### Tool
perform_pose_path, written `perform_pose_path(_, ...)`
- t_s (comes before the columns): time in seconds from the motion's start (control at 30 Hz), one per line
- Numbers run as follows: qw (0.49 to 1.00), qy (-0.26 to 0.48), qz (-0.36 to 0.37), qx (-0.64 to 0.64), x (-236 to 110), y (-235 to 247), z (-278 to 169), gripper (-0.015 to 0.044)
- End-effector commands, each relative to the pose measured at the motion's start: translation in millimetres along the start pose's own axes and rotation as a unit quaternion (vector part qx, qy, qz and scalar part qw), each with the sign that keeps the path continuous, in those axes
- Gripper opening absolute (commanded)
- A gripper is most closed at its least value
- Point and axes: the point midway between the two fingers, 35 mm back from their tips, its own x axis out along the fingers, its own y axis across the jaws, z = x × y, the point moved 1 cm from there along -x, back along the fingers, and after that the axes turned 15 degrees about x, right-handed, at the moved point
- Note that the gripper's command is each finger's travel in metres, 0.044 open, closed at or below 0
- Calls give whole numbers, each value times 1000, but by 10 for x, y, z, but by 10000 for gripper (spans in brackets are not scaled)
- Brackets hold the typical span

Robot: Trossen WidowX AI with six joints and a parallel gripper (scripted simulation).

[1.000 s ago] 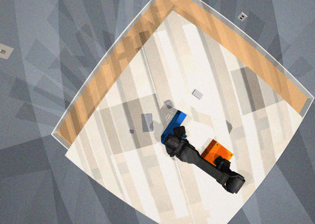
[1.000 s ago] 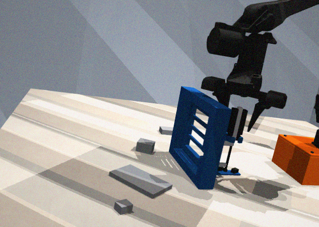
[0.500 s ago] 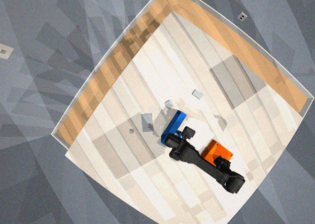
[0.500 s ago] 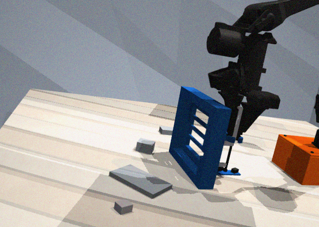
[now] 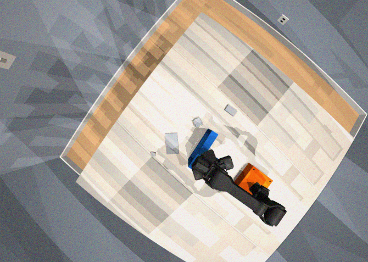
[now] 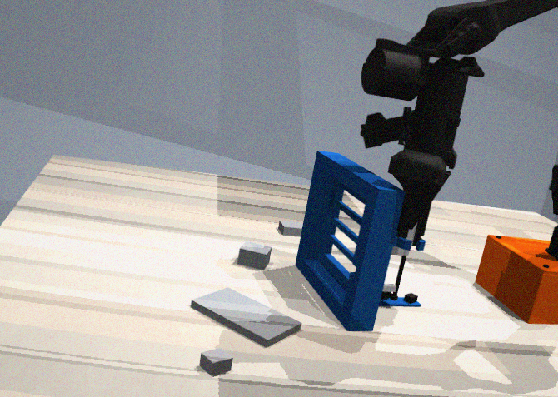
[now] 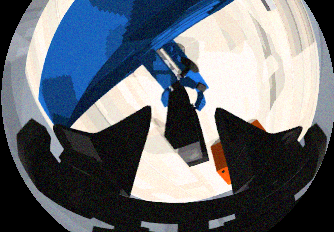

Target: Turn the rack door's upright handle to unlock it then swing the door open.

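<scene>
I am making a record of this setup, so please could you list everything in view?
Door frame: one, blue, on table
Handle: one, black and grey, between fingers
Low plate: one, blue, beside frame
Slab: one, grey, table
Small blocks: three, grey, around slab
Box: one, orange, by arm
Table: one, pale, beneath
Border: one, orange-brown, beyond table
Wall plates: two, pale, outside border
Arm: one, black, above table
Gripper: one, black, open around handle
</scene>
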Motion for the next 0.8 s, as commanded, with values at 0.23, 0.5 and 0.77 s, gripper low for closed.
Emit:
perform_pose_path(0.23, 964, -2, -1, 268, 4, -5, 5, 282)
perform_pose_path(0.5, 892, -2, -1, 452, 5, -5, 5, 282)
perform_pose_path(0.77, 862, -2, -1, 506, 5, -6, 4, 282)
